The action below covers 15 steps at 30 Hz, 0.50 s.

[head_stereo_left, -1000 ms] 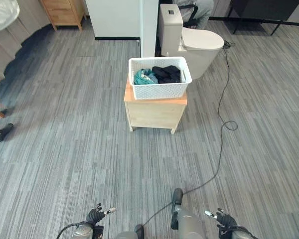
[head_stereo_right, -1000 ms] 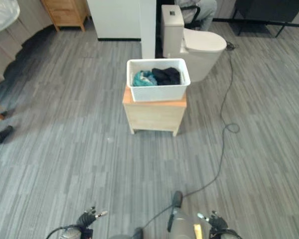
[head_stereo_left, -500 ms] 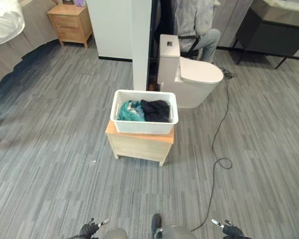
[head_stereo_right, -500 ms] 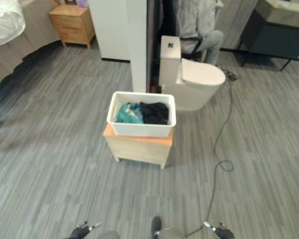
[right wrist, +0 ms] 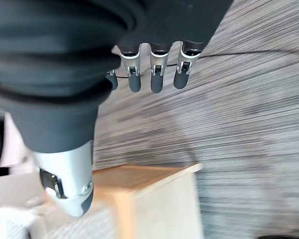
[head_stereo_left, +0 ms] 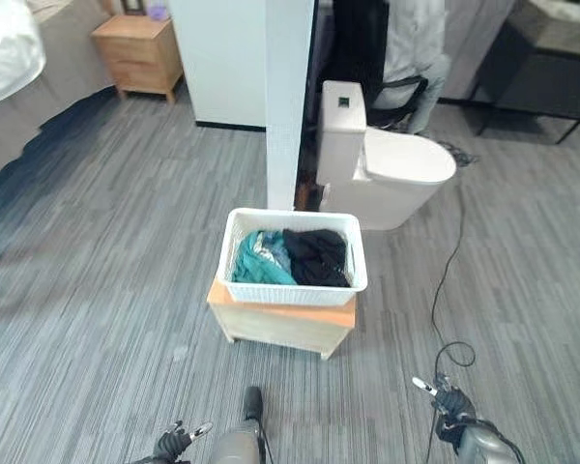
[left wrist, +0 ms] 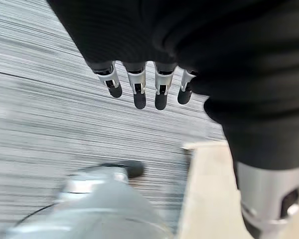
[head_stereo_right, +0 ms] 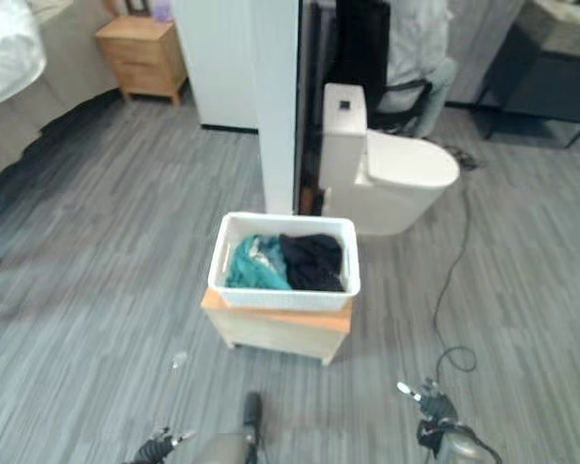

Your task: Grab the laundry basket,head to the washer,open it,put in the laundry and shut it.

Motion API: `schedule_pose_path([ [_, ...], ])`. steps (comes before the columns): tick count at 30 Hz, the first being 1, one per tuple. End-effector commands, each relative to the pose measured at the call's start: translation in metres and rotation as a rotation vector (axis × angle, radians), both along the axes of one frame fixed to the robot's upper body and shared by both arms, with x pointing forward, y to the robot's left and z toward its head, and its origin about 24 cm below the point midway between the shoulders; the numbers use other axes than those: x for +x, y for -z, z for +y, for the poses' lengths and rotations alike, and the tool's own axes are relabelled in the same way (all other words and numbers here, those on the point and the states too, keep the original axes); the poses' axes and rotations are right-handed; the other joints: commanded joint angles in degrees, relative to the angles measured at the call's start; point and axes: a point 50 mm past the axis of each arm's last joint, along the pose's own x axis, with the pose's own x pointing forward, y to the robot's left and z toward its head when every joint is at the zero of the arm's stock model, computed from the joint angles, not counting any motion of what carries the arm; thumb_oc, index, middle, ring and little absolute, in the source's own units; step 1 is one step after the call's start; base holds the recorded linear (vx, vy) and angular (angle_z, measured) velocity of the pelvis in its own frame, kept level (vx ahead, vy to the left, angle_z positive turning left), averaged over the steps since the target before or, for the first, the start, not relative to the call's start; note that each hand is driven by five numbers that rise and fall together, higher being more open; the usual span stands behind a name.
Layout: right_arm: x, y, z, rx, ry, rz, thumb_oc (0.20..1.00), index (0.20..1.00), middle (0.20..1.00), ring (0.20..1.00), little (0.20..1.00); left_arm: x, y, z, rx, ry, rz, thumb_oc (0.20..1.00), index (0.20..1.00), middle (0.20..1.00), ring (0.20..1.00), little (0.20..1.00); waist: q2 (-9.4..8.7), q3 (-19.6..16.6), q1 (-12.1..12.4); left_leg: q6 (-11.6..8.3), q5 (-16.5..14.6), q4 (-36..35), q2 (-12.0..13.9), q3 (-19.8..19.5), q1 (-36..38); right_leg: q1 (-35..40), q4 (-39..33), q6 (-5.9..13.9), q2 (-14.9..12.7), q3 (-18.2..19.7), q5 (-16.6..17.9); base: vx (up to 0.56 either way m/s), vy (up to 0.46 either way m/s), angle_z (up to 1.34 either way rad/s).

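White laundry basket (head_stereo_left: 293,286) with teal and black laundry (head_stereo_left: 295,257) sits on a small wooden cabinet (head_stereo_left: 285,329), ahead, centre. Left hand (head_stereo_left: 173,445) and right hand (head_stereo_left: 451,406) low and near, fingers (right wrist: 156,74) relaxed, empty. Risks: uneven grasp tipping the basket, clipping the toilet (head_stereo_left: 387,171) just beyond.
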Motion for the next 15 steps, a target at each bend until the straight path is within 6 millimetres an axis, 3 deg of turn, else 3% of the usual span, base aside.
schedule_pose_path([
  [1, 0.0, -0.012, -0.017, -0.062, -0.001, -0.049, 1.0, 1.0, 1.0, 1.0, 1.0, 0.021, -0.015, 0.02, 0.06, 0.001, -0.088, 1.0, 1.0, 1.0, 1.0, 1.0, 0.03, 0.51, 0.08, -1.54, -8.6, 9.03, 1.47, -0.45, -3.09, -9.13, 2.55, 3.26, -4.28, 3.52, 10.53, 0.11, 0.136, 0.18],
  [5, -0.002, -0.015, -0.027, -0.07, 0.06, -0.065, 1.0, 1.0, 1.0, 1.0, 1.0, 0.038, -0.036, 0.033, 0.092, -0.025, -0.233, 1.0, 1.0, 1.0, 1.0, 1.0, 0.87, 0.88, 0.38, -1.9, -11.68, 8.23, 2.04, -0.35, 0.32, -10.89, -9.18, 2.62, -10.49, -4.22, 10.92, 0.16, -0.022, 0.01],
  [6, -0.002, -0.015, -0.027, -0.07, 0.06, -0.065, 1.0, 1.0, 1.0, 1.0, 1.0, 0.038, -0.036, 0.033, 0.092, -0.025, -0.233, 1.0, 1.0, 1.0, 1.0, 1.0, 0.89, 0.93, 0.35, -1.9, -11.69, 8.24, 2.04, -0.39, 0.36, -10.79, -9.23, 2.61, -10.48, -4.26, 10.94, 0.15, -0.144, -0.3],
  [7, -0.002, -0.018, -0.034, -0.076, 0.088, -0.07, 1.0, 1.0, 1.0, 1.0, 1.0, 0.044, -0.044, 0.036, 0.101, -0.017, -0.279, 1.0, 1.0, 1.0, 1.0, 1.0, 0.72, 1.27, 0.27, -2.49, -12.85, 8.6, 2.36, -0.23, 1.26, -11.61, -15.1, 3.89, -13.08, -5.92, 13.51, 0.09, -0.093, -0.12],
  [8, -0.002, -0.018, -0.034, -0.075, 0.088, -0.07, 1.0, 1.0, 1.0, 1.0, 1.0, 0.044, -0.044, 0.036, 0.101, -0.017, -0.278, 1.0, 1.0, 1.0, 1.0, 1.0, 0.79, 1.35, 0.25, -2.51, -12.96, 8.68, 2.43, -0.27, 1.36, -11.34, -15.33, 3.9, -12.99, -6.0, 13.6, 0.18, -0.156, -0.11],
  [10, -0.001, -0.03, -0.053, -0.111, 0.126, -0.091, 1.0, 1.0, 1.0, 1.0, 1.0, 0.066, -0.078, 0.041, 0.136, 0.04, -0.442, 1.0, 1.0, 1.0, 1.0, 1.0, -0.4, 2.15, 0.19, -3.01, -14.53, 10.25, 1.66, -0.17, 2.3, -11.01, -18.22, 5.62, -14.49, -4.54, 16.8, 0.17, -0.148, 0.02],
  [13, -0.002, -0.039, -0.065, -0.142, 0.126, -0.101, 1.0, 1.0, 1.0, 1.0, 1.0, 0.069, -0.095, 0.046, 0.168, 0.085, -0.494, 1.0, 1.0, 1.0, 1.0, 1.0, -0.61, 1.48, 0.08, -3.41, -14.46, 9.99, 1.58, -0.43, 2.55, -9.8, -19.31, 6.01, -14.41, -5.88, 17.74, 0.12, -0.103, 0.18],
  [15, -0.001, -0.059, -0.086, -0.195, 0.135, -0.146, 1.0, 1.0, 1.0, 1.0, 1.0, 0.08, -0.121, 0.048, 0.275, 0.215, -0.54, 1.0, 1.0, 1.0, 1.0, 1.0, -0.01, 0.38, -0.05, -4.18, -14.08, 8.2, 2.3, -1.35, 2.79, -7.74, -22.0, 6.21, -13.62, -7.86, 17.61, 0.1, -0.122, 0.28],
])
